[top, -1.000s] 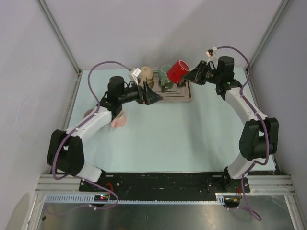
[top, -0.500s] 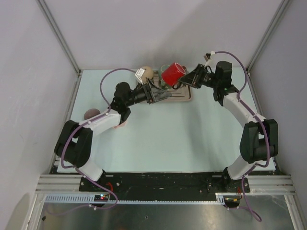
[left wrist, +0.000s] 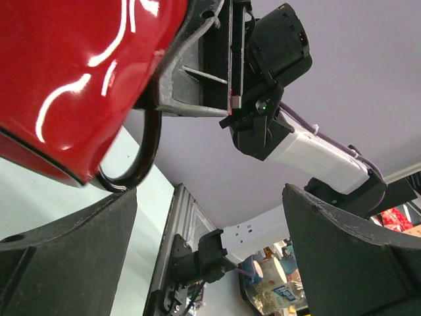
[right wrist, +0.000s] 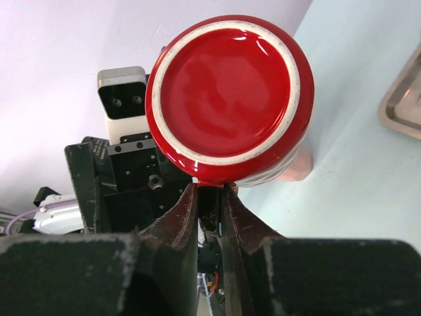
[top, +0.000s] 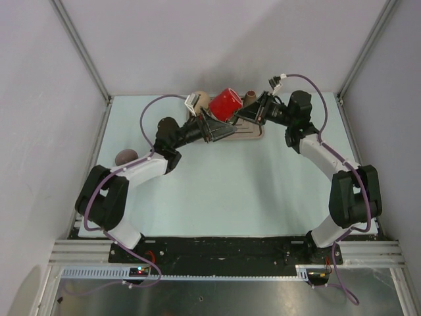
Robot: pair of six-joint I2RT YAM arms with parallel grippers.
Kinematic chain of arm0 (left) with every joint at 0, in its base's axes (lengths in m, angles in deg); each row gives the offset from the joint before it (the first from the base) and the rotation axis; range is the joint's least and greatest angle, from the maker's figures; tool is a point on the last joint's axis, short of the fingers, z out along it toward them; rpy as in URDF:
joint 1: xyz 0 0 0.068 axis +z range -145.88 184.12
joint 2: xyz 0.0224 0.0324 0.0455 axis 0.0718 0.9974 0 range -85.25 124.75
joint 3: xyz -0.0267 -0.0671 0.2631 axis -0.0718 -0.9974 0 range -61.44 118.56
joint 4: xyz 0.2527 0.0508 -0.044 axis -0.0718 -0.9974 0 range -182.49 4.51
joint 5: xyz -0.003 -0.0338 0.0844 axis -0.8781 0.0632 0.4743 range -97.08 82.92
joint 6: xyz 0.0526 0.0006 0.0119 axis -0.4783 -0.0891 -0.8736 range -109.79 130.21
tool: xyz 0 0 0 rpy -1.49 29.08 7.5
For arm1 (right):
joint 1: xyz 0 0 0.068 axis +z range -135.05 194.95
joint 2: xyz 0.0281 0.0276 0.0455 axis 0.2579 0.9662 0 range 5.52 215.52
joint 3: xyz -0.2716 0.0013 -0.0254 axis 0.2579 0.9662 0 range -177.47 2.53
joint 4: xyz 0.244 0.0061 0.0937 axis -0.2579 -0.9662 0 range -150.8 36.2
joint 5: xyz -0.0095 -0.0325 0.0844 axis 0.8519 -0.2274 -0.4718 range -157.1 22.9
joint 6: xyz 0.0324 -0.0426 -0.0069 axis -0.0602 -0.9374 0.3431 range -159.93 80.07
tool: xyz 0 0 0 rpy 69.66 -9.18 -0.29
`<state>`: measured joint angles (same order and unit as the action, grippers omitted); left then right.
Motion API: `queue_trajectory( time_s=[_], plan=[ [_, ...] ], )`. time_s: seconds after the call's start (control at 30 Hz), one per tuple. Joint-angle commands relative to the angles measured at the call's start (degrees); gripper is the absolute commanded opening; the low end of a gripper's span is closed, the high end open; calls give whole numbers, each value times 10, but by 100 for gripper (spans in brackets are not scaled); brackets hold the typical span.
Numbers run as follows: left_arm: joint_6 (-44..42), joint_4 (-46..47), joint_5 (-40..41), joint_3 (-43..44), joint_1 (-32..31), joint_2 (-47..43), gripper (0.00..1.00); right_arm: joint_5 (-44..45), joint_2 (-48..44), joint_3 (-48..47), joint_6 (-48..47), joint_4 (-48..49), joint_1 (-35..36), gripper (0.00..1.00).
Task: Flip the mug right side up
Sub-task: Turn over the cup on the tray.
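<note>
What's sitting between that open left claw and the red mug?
Nothing: the left wrist view shows only a bare gap between the left gripper and the red mug.

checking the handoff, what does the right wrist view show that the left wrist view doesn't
Only the right wrist view: the flat base of the mug facing the camera, the right fingers pinched at its edge, and a corner of the tray. Only the left wrist view: the left fingers spread wide near the mug's glossy side, and the right arm behind it. Both: the red mug in the right fingers' grip.
</note>
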<state>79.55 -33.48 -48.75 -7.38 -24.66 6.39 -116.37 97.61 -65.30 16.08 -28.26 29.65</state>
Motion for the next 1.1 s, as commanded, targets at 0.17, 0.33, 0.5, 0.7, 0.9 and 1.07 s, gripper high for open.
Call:
queue_trajectory(
  time_s=[0.17, 0.33, 0.5, 0.7, 0.9, 1.07],
  plan=[
    [4, 33, 14, -12, -5, 1, 93, -14, -49, 23, 94, 174, 3, 0],
    [6, 38, 15, -12, -4, -1, 92, -17, -50, 39, 124, 228, 6, 0],
    [13, 49, 15, -12, -1, -1, 91, -21, -47, 62, 144, 277, 16, 0],
    [22, 60, 17, -15, 9, -10, 84, -24, -42, 75, 144, 299, 27, 0],
    [28, 71, 20, -22, 20, -25, 78, -25, -30, 79, 130, 304, 29, 0],
    [35, 85, 22, -23, 26, -29, 73, -29, -14, 87, 122, 311, 37, 0]
  ],
)
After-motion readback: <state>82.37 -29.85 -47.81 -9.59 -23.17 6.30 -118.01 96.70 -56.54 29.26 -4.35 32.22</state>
